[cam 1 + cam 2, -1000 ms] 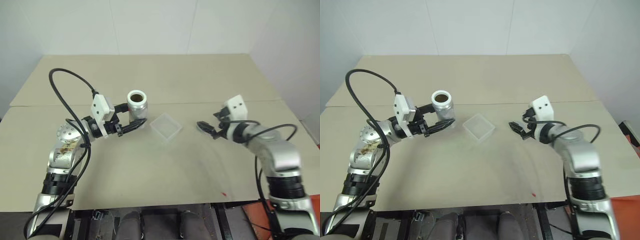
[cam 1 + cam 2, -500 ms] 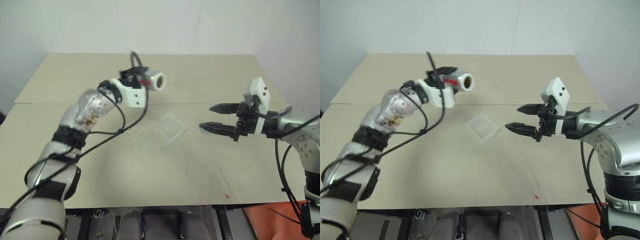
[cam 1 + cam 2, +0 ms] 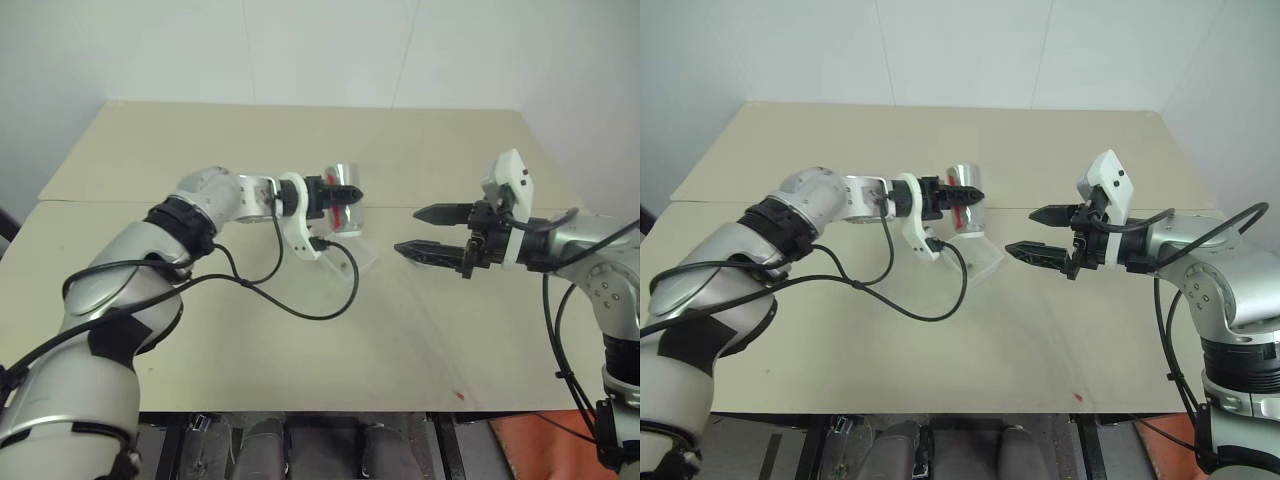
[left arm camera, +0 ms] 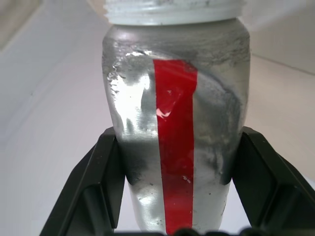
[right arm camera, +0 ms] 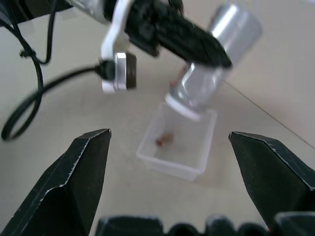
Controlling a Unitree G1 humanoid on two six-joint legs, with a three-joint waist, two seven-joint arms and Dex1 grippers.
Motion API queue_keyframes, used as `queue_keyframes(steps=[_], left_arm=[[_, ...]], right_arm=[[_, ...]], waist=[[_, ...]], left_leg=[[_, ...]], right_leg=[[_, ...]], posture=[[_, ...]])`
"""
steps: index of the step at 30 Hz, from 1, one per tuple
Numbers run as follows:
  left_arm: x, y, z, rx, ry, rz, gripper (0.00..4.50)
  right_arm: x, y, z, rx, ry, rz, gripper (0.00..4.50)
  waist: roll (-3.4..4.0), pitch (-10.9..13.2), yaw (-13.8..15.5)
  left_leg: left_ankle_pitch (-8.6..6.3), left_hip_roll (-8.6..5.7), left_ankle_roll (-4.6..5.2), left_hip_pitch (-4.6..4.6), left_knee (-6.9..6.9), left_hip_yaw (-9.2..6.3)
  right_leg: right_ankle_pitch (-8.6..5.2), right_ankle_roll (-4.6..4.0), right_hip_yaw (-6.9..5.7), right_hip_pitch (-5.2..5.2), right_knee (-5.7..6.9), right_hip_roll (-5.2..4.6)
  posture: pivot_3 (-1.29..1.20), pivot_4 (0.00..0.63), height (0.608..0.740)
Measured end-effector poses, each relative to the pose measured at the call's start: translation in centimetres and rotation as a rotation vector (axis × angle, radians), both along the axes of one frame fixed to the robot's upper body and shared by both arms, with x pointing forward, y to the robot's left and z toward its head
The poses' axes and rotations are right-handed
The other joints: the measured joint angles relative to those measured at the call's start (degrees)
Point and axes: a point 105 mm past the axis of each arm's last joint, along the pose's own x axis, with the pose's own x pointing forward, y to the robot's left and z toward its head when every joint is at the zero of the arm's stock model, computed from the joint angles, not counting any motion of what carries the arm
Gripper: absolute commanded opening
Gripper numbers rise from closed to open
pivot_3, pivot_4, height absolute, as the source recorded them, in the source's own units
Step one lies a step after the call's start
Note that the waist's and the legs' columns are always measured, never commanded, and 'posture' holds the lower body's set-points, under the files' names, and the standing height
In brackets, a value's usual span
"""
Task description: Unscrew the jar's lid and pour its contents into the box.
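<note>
My left gripper [image 3: 335, 200] is shut on the silver-grey jar [image 3: 343, 203], its fingers [image 4: 106, 182] clamping the sides beside the red stripe. The jar [image 5: 216, 64] is tipped with its white threaded mouth down over the clear box [image 5: 179, 164]. A few brown contents [image 5: 167, 139] lie inside the box. In the head views the jar and gripper hide much of the box [image 3: 987, 262]. To the right of the box my right gripper [image 3: 408, 230] hangs open with nothing between its fingers [image 5: 74, 187], pointing at the box. The lid lies on the table, mostly hidden under my right gripper.
A black cable [image 3: 300, 300] from my left arm loops over the beige table [image 3: 300, 380] in front of the box. A small red mark [image 3: 460, 395] sits near the table's front edge. A white wall stands behind the table.
My left arm swung the jar right and tipped it mouth down over the box. My right gripper rose and turned towards the box. The camera shifted.
</note>
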Motion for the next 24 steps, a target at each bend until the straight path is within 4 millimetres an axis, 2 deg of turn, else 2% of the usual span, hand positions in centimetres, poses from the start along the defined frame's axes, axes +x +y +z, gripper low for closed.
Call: queue_keyframes(steps=[6,11,14,16,21,24], left_arm=[[-0.5,-0.4,0.4,0.000,-0.018,-0.033,2.74],[0.1,1.0,1.5,-0.051,-0.004,0.034,2.74],[0.7,2.2,3.0,-0.231,0.050,0.104,2.74],[1.1,3.1,3.1,-0.326,0.097,0.155,2.74],[1.6,5.5,2.3,-0.557,0.270,0.281,2.74],[1.4,7.2,0.7,-0.729,0.446,0.359,2.74]], right_arm=[[-0.4,-0.2,0.8,0.022,-0.027,0.000,4.46],[-0.6,-0.1,0.5,0.024,-0.018,0.001,4.46],[-0.4,-0.2,0.4,0.025,-0.012,-0.003,4.46],[-0.3,-0.1,0.3,0.024,-0.006,-0.006,4.46],[0.0,0.4,0.0,0.038,0.006,0.000,4.46],[0.0,0.4,-0.1,0.041,0.004,0.001,4.46]], waist=[[0.00,0.0,0.0],[0.00,0.0,-0.1],[0.00,0.0,-0.1],[0.00,0.0,-0.1],[0.01,0.0,-0.2],[0.02,0.0,-0.3]], left_leg=[[0.01,0.01,-0.01,0.03,0.03,0.00],[0.01,0.01,-0.01,0.03,0.04,0.00],[0.01,0.02,-0.01,0.04,0.06,0.01],[0.01,0.02,-0.01,0.04,0.11,0.01],[0.04,0.03,-0.06,0.05,0.13,0.03],[0.15,0.05,-0.25,0.05,0.13,0.03]], right_leg=[[0.00,0.00,0.00,-0.01,0.09,0.00],[0.00,0.00,0.00,-0.01,0.10,0.00],[0.00,0.00,0.00,0.00,0.11,-0.02],[0.00,0.00,0.00,0.00,0.14,-0.02],[0.00,0.00,0.00,0.01,0.16,-0.01],[0.00,0.00,0.00,0.01,0.16,-0.01]], posture=[[0.00,0.150,0.740],[0.00,0.150,0.740],[0.00,0.150,0.740],[0.00,0.150,0.740],[0.00,0.150,0.740],[0.00,0.150,0.740]])
